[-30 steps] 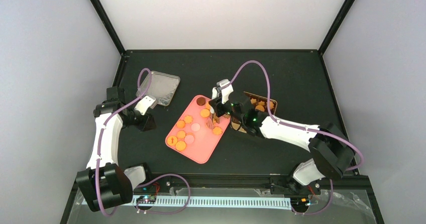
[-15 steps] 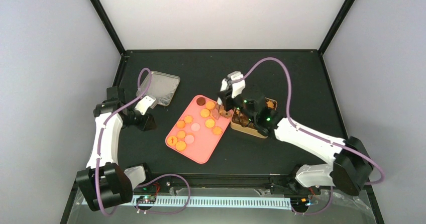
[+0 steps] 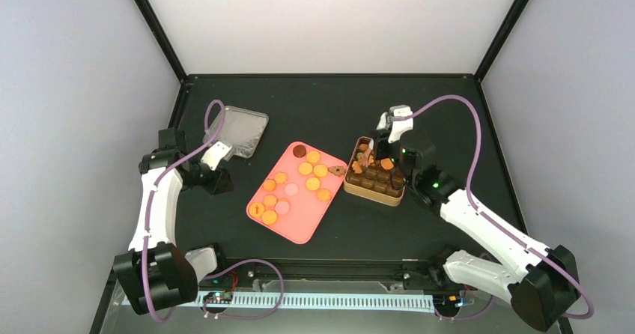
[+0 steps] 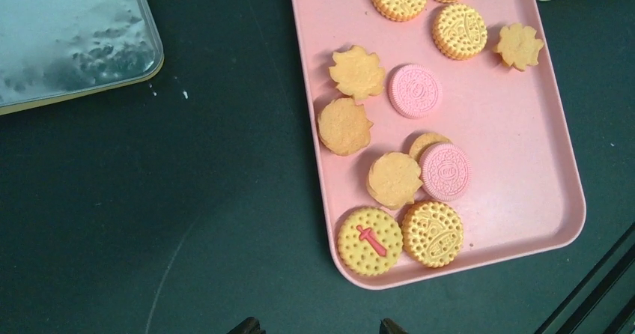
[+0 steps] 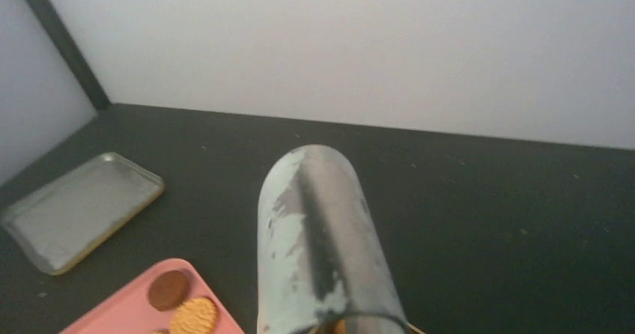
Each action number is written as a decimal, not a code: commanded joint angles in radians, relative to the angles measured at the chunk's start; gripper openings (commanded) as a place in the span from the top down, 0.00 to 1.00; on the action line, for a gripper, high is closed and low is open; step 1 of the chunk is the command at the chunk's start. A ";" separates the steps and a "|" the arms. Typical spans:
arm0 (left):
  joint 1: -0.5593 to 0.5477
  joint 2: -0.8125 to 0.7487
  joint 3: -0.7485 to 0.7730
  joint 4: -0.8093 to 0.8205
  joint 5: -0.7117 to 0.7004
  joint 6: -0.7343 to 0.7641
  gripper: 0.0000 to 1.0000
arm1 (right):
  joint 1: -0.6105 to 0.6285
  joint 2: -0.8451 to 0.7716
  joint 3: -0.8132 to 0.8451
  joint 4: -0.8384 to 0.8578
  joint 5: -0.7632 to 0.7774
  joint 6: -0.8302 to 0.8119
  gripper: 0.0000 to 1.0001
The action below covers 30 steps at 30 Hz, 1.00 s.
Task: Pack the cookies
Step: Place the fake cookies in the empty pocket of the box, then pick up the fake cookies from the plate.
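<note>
Over the gold tin [image 3: 372, 192], at 3 o'clock from the pink tray [image 3: 299, 229], my right gripper [image 3: 386, 159] looks clamped on a metal tool [image 3: 387, 164]. Cookies lie loose on the tray. At 9 o'clock my left gripper [image 4: 316, 326] hangs with its fingers apart, holding nothing.

Pink tray [image 4: 517, 124] w/ orange-yellow cookies [image 4: 433, 233] (1 bears red mark), 2 pink; gold tin [image 3: 371, 192], brown cups [image 3: 382, 177].

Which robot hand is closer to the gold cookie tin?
Right. The right gripper hangs over the far side of the gold cookie tin. The left gripper sits across the pink tray from it, near the silver lid.
</note>
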 commanded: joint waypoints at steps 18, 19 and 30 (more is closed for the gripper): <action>0.005 -0.001 0.027 -0.027 0.029 0.022 0.57 | -0.028 -0.015 -0.011 -0.004 0.025 0.009 0.68; 0.005 0.000 0.027 -0.027 0.029 0.022 0.57 | -0.028 -0.023 -0.013 0.004 0.008 0.005 0.69; 0.006 0.006 0.041 -0.025 0.021 0.004 0.58 | 0.120 -0.007 0.046 0.050 -0.060 0.019 0.72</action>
